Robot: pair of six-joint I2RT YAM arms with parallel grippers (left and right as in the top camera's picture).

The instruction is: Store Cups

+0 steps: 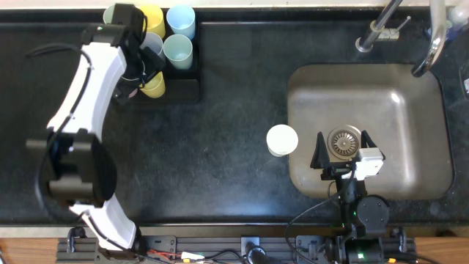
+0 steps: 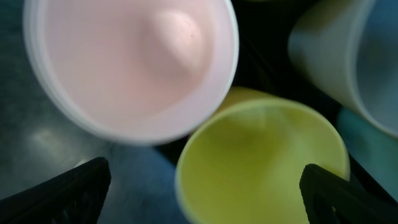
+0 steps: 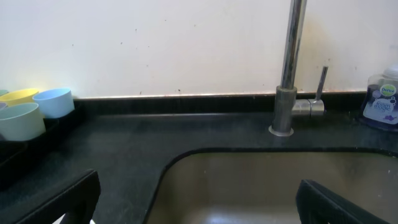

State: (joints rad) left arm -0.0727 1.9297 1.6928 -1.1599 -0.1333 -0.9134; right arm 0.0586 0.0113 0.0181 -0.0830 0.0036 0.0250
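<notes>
Tools both wide open, left tool over yellow cup, right tool empty above sink

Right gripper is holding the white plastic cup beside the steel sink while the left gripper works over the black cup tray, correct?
No. The top view shows the right gripper open and empty over the steel sink; the white plastic cup stands apart at the sink's left edge. The left gripper is over the black cup tray, as you said.
</notes>
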